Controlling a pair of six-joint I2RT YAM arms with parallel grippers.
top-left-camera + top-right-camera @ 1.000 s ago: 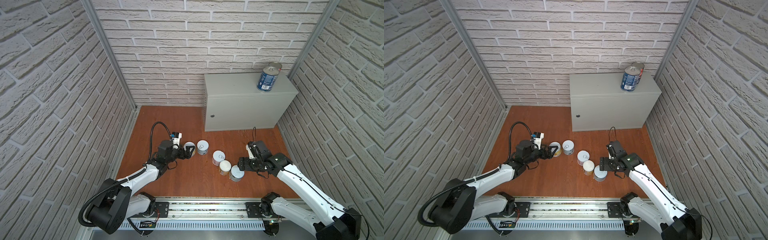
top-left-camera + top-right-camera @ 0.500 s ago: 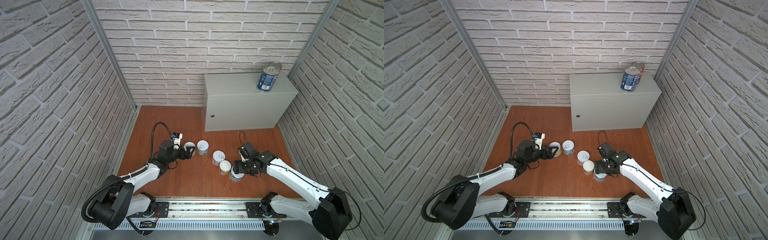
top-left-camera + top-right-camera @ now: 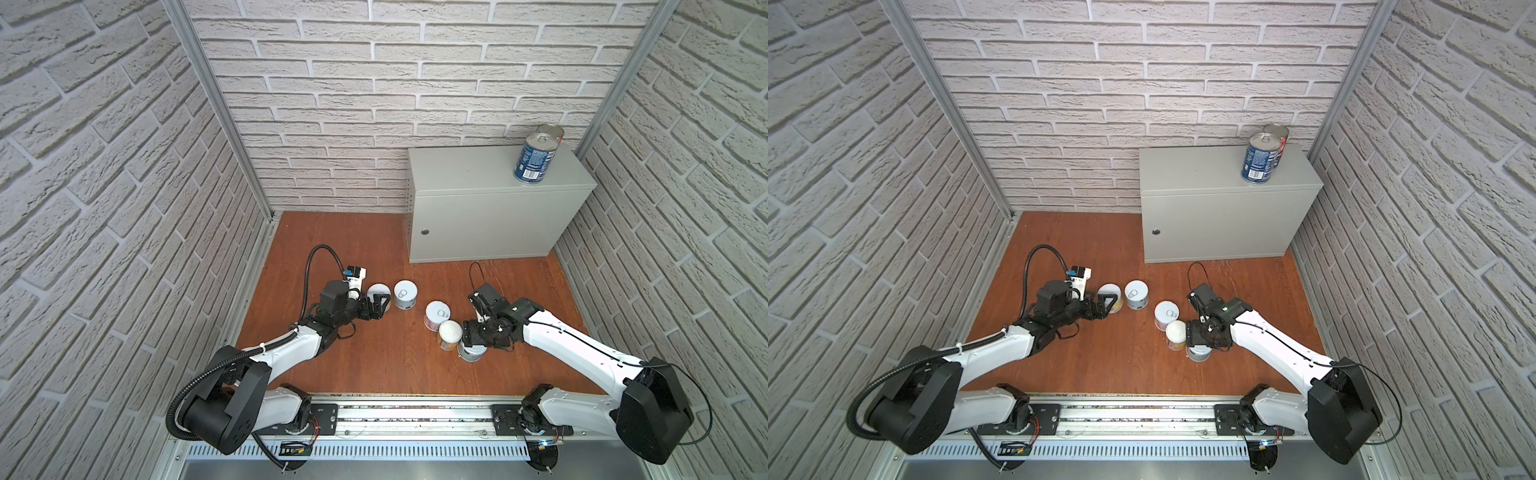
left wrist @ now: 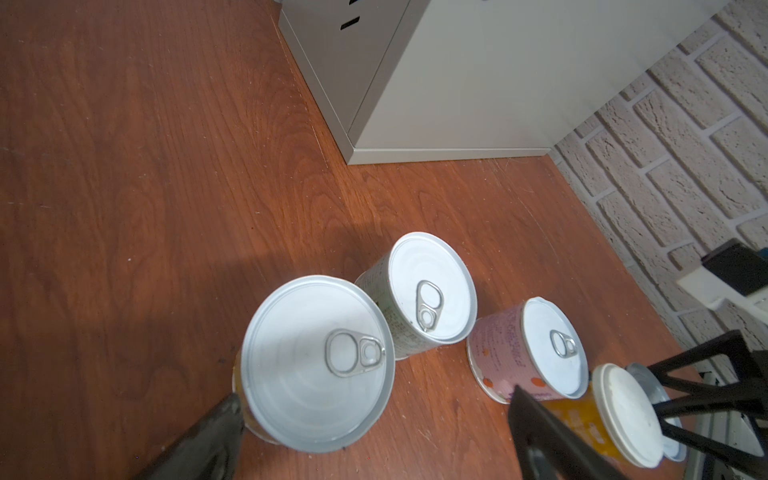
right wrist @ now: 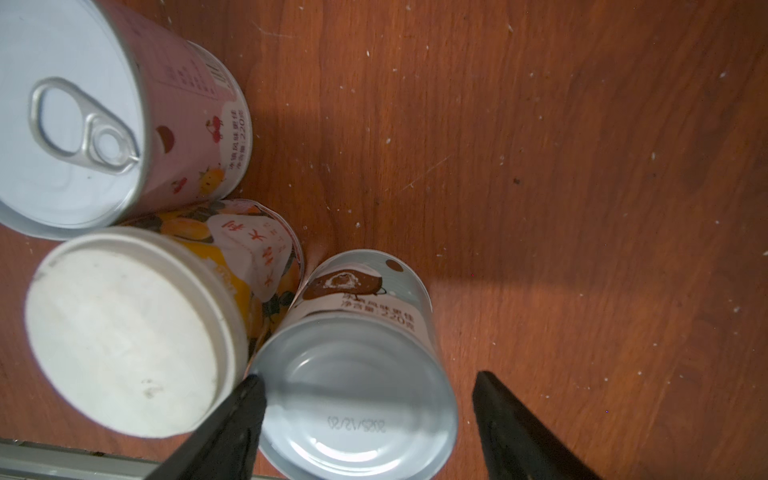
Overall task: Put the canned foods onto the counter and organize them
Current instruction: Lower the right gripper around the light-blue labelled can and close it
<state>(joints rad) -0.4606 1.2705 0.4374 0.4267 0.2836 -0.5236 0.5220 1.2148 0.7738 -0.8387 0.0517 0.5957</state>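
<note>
Tins stand in two places. A blue-labelled tin [image 3: 534, 160] and a second tall tin [image 3: 550, 132] just behind it sit upright on the grey counter [image 3: 465, 174], toward its right end. Five short ones stand on the wooden floor [image 3: 374, 365].

The grey-labelled tin [image 5: 361, 299], base up, stands between the spread fingers of the right gripper [image 5: 368, 378], one finger at its rim, the other clear. The orange tin [image 5: 232, 257] touches it, and the pink tin [image 5: 187, 104] is beyond.

The left gripper [image 4: 374, 399], jaws wide, has the yellow tin [image 4: 291, 374] against one finger, with the white tin [image 4: 432, 286] beside it.
</note>
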